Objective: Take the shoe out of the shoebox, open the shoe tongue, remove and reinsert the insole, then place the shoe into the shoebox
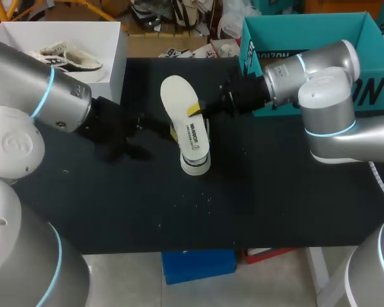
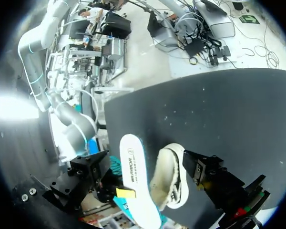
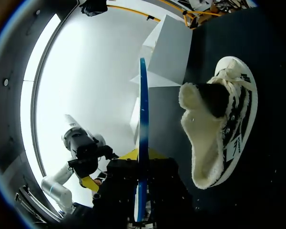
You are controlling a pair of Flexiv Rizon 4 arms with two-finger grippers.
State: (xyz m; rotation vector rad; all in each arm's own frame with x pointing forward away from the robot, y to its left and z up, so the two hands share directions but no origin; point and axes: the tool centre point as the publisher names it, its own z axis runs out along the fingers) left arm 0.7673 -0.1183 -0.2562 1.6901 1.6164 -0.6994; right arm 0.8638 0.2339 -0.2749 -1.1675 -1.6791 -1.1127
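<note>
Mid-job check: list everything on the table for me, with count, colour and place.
white fleece-lined lace-up shoe: one, white with dark markings, mid-table
white foam insole: one, white top, blue underside, out of the shoe, held above it by the right pincer
open white cardboard shoebox: one, white, far-left corner
second pale shoe: one, cream and dark, inside the shoebox
teal cardboard box: one, teal, far right
black table: one, black
left pincer: one, black, at the shoe's side
right pincer: one, yellow-tipped, shut on the insole's edge
</note>
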